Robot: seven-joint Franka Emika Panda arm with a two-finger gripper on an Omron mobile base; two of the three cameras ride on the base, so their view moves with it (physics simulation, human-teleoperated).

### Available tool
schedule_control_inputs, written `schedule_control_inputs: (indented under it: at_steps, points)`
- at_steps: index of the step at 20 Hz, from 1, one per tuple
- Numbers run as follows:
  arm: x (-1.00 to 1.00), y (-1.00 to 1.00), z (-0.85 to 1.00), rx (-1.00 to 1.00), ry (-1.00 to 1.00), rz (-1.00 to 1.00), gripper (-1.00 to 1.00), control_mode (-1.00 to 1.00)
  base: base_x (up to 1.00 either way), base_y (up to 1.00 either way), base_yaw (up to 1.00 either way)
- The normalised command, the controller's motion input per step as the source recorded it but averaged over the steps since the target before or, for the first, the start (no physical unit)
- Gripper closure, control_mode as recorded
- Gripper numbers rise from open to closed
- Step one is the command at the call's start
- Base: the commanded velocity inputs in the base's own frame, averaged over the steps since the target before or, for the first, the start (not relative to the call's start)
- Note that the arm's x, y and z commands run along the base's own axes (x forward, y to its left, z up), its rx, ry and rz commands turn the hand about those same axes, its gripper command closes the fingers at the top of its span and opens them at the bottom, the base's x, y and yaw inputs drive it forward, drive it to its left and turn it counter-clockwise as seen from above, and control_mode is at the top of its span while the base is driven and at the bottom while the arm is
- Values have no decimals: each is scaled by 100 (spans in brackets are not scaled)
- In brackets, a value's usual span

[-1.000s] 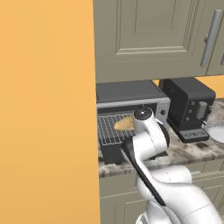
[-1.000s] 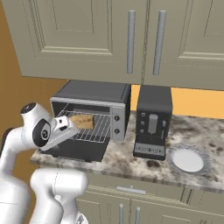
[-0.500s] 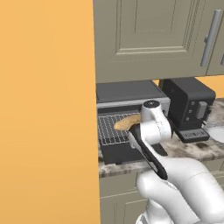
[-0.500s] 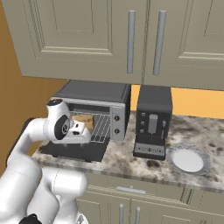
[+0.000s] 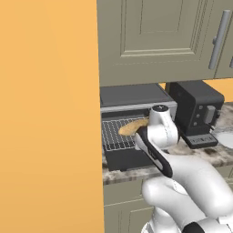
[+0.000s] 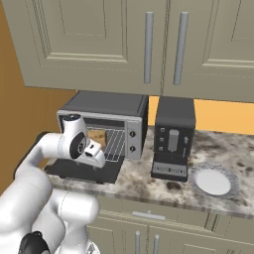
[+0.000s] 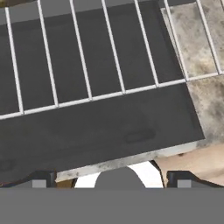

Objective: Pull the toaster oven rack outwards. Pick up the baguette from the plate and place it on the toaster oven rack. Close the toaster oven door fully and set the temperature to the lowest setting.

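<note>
The toaster oven [image 6: 106, 106] stands with its door [image 6: 84, 171] folded down flat. Its rack [image 5: 113, 134] is slid out, and the baguette [image 5: 132, 127] lies on it, also visible [image 6: 96, 139] from the right. My gripper [image 6: 99, 161] hovers over the door's front part, pointing down. In the hand view the gripper [image 7: 111, 179] is open, with nothing between its fingertips [image 7: 39, 179]. Below it lie the rack's bars [image 7: 89, 94], then the dark door panel [image 7: 100, 127] and a strip of the marbled counter's edge. The plate [image 6: 213, 181] sits bare on the counter to the right.
A taller black appliance [image 6: 173, 136] stands just right of the oven, between it and the plate. Marbled counter [image 7: 205, 65] shows right of the door. Cabinet doors with long handles [image 6: 146, 47] hang overhead. An orange wall [image 5: 48, 113] closes off the left.
The arm has swung its elbow around and the hand has drawn back from the baguette and tipped down over the open door. The baguette stays on the rack.
</note>
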Motion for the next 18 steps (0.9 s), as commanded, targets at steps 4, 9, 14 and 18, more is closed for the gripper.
schedule_control_inputs:
  at_steps: [4, 9, 14, 18]
  points:
    - [3, 0, -29, 1, -7, -13, -100, -100, 0, 0, 0]
    - [24, 0, -29, 0, -2, -11, -100, -100, 0, 0, 0]
    - [54, 0, -11, 1, 0, -8, -100, -100, 0, 0, 0]
    - [60, 0, 0, 0, -2, -7, -100, -100, 0, 0, 0]
